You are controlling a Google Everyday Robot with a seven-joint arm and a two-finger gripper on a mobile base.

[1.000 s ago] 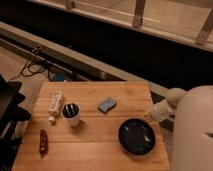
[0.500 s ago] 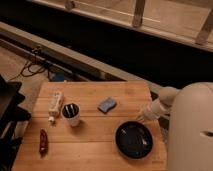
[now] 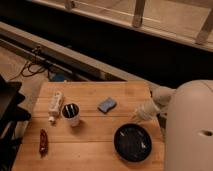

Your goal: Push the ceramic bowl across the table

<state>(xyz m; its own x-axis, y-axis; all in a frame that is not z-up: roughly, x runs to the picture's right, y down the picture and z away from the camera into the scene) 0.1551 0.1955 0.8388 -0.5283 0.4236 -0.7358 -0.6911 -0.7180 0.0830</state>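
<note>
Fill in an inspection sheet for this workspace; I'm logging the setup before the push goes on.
Surface: wooden plank table, light brown, seams visible.
Job's things: black ceramic bowl upright near the table's front right corner.
Clutter: white cup with dark inside; blue sponge-like block mid-table; pale bottle lying near the left edge; small red item front left.
Grippers: pincer at the bowl's far rim, on the white arm coming in from the right.
Cables: dark cables on the floor beyond the table's left end.
Surroundings: dark ledge and railing behind.
</note>
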